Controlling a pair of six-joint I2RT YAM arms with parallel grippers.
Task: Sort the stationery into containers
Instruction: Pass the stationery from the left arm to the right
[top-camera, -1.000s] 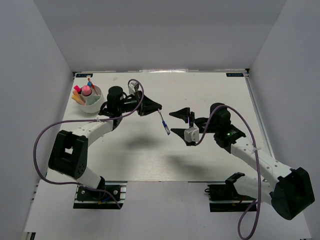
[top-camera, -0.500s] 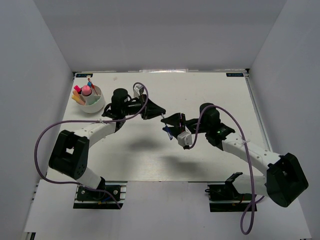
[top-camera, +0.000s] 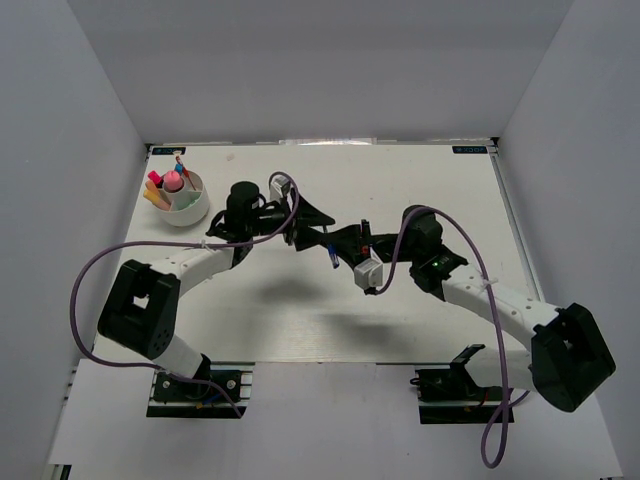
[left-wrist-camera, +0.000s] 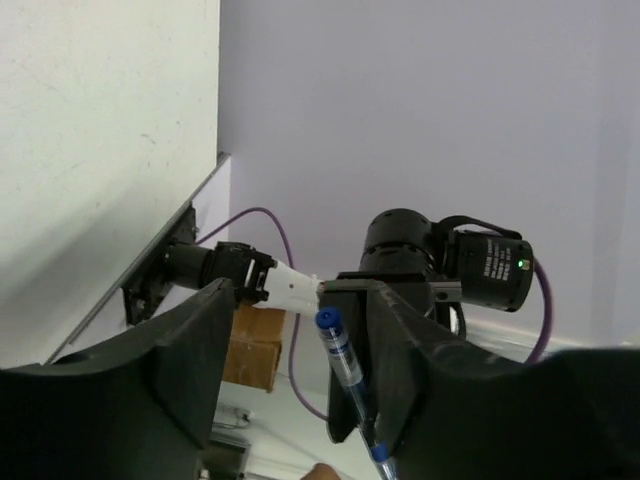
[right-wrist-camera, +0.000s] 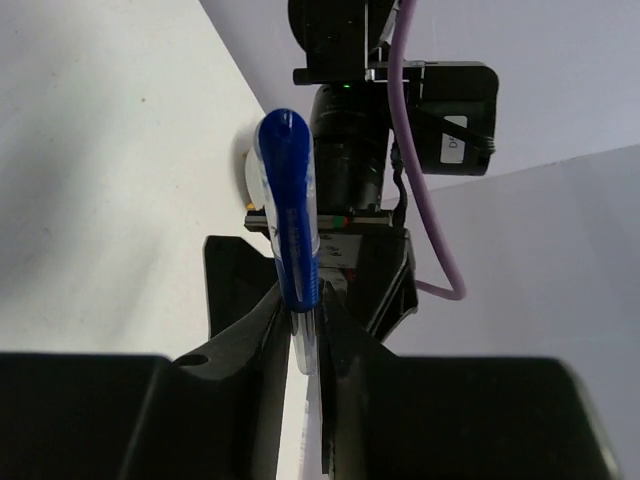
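1 pen (right-wrist-camera: 290, 220) clamped in right claw (right-wrist-camera: 303, 312), long axis across the fingers, blue end towards the right wrist camera; left claw (left-wrist-camera: 295, 300) wide around it.

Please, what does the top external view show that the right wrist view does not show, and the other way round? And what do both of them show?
Only the top external view: the whole white bowl at the far left of the table, with stationery standing in it. Only the right wrist view: the right gripper closed on the clear barrel of the blue pen, below its blue cap. Both: that pen, and the left gripper opposite it.
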